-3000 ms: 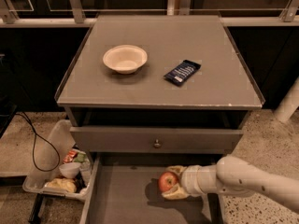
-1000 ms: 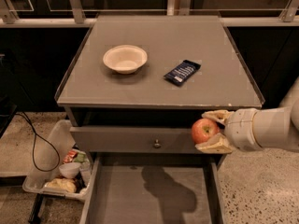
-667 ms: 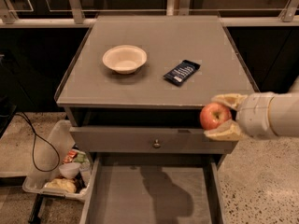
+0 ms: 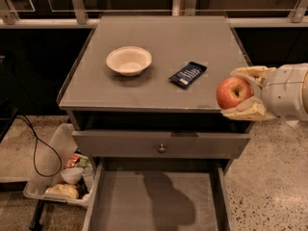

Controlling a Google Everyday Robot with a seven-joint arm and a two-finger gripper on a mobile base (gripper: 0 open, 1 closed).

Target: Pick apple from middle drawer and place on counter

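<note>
My gripper [image 4: 239, 93] is shut on the red apple [image 4: 233, 92], with one cream finger above it and one below. It holds the apple in the air at the counter's [image 4: 168, 52] front right corner, a little above the rim. The middle drawer [image 4: 156, 201] stands pulled open below, its flat grey floor bare, with the arm's shadow on it.
A cream bowl [image 4: 128, 60] and a dark blue snack packet [image 4: 187, 74] lie on the counter. The closed drawer front with a round knob [image 4: 161, 148] sits above the open drawer. A white bin of rubbish [image 4: 60, 174] and a black cable [image 4: 36, 148] are on the floor at left.
The gripper has lifted the apple out of the drawer, up and to the right, to a little above counter height. The drawer floor is now bare.
</note>
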